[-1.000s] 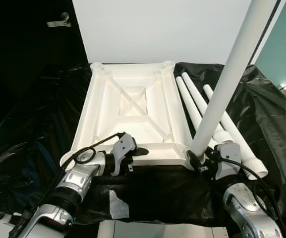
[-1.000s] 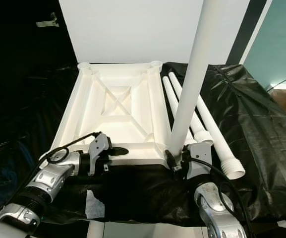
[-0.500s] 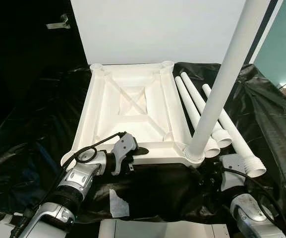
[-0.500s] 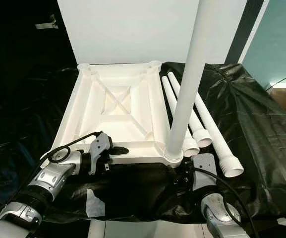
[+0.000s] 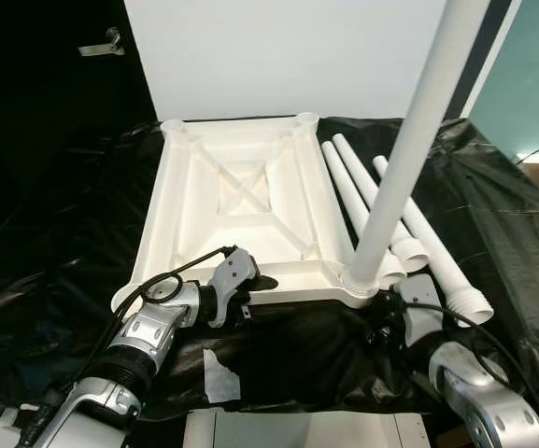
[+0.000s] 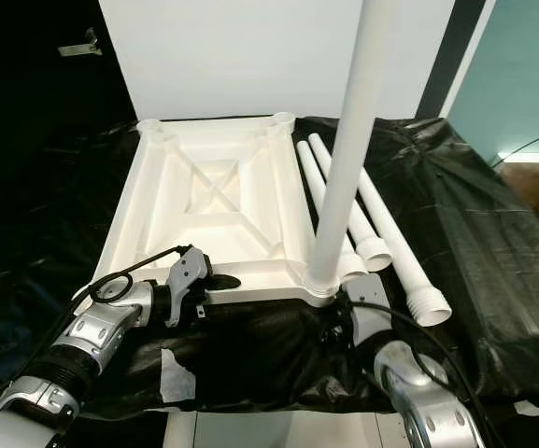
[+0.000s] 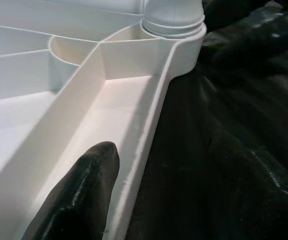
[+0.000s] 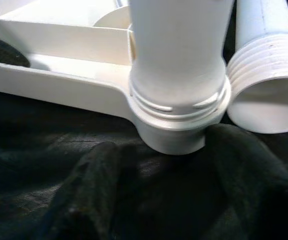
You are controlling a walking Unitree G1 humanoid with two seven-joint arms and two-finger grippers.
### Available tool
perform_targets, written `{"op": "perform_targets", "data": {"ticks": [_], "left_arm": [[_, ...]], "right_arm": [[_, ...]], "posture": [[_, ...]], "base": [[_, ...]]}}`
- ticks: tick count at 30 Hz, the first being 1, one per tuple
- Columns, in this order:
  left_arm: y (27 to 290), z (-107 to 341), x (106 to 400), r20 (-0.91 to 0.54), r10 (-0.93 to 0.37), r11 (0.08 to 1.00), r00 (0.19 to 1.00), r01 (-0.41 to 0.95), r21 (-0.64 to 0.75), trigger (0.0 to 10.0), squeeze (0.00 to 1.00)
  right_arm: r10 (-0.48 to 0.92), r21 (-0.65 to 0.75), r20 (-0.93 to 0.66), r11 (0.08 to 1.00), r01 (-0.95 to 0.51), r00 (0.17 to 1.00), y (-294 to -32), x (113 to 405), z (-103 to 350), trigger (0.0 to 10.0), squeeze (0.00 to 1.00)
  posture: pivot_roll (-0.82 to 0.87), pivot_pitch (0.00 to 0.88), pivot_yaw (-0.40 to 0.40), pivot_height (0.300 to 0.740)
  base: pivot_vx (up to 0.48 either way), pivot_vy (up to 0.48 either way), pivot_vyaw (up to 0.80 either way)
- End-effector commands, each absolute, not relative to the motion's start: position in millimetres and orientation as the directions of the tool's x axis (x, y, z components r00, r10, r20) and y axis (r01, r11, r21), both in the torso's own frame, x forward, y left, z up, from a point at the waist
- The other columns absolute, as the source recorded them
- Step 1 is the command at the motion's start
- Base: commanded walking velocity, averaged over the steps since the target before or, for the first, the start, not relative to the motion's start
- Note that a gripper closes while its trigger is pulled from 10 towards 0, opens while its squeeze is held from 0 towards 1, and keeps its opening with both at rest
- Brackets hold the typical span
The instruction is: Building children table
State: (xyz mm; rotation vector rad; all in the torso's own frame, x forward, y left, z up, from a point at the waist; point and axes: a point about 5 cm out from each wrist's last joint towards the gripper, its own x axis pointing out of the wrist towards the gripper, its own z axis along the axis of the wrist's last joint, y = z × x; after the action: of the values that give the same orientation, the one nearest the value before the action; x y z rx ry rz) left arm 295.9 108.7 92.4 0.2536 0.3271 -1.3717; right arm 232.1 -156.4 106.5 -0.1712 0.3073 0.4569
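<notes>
Left gripper [image 5: 250,285] jaws open around the tabletop [image 5: 241,187] near rim; right gripper [image 8: 158,200] jaws released below the upright leg [image 5: 409,140]

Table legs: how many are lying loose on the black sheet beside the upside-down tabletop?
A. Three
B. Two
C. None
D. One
A: three loose legs lie side by side on the black sheet right of the tabletop, while a fourth leg stands upright in its near right corner socket.

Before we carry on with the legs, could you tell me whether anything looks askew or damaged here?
The fitted leg leans a little in its corner socket in the left eye view, though it looks straighter in the right eye view. The black sheet has a torn patch near the front edge.
</notes>
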Motion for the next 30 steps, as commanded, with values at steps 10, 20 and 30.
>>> {"op": "perform_targets", "data": {"ticks": [10, 20, 30], "left_arm": [[103.6, 78.4, 268.2, -0.381, -0.913, -0.053, -0.145, 0.969, -0.243, 0.0, 0.0], [93.0, 79.6, 262.0, -0.337, -0.925, -0.08, -0.175, 0.958, -0.276, 0.0, 0.0], [72.7, 82.1, 276.1, -0.283, -0.959, 0.032, -0.005, 0.992, -0.124, 10.0, 0.09]], "right_arm": [[0.428, -0.13, -0.321, 0.863, -0.487, 0.845, -149.1, 276.8, 108.2, 0.8, 0.0], [0.392, -0.176, -0.269, 0.878, -0.445, 0.88, -149.0, 311.1, 121.4, 2.0, 0.0], [0.419, -0.159, -0.25, 0.871, -0.464, 0.873, -128.7, 311.2, 121.0, 10.0, 0.0]], "posture": [[-0.07, 0.0, 0.014, 0.74], [-0.06, 0.0, 0.01, 0.74], [-0.06, 0.0, 0.0, 0.74]], "base": [[0.0, 0.0, 0.0], [0.0, 0.0, 0.0], [0.0, 0.0, 0.0]]}}
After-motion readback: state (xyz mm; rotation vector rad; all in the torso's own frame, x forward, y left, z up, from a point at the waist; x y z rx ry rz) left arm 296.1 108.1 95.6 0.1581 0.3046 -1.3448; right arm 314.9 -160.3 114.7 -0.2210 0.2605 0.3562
